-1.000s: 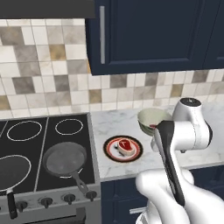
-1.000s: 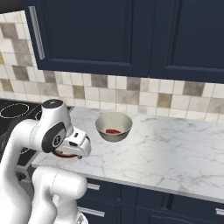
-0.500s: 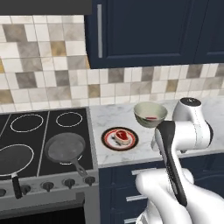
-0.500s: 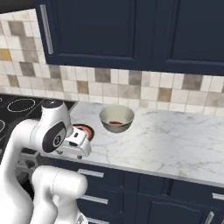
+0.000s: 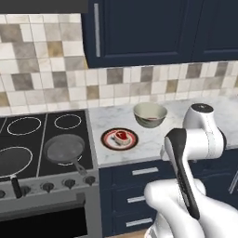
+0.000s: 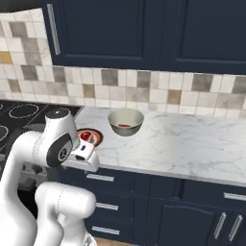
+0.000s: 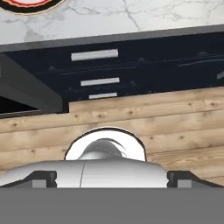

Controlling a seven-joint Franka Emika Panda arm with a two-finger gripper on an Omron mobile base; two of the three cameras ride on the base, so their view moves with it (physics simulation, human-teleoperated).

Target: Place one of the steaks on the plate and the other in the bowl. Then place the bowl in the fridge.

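One steak [image 5: 121,136] is seen on the plate [image 5: 109,141], the other [image 6: 124,125] inside the bowl [image 5: 149,115], which stands on the surface [image 6: 192,144]. The bowl is judged to lie forward of the folded arm. The claw is open.

The white arm is folded tightly above its base, with the wrist turned downward. The fingertips can be made out, spread wide apart.

Steak [image 5: 122,136] on plate [image 5: 109,142]; another, seemingly, in bowl [image 5: 149,121].
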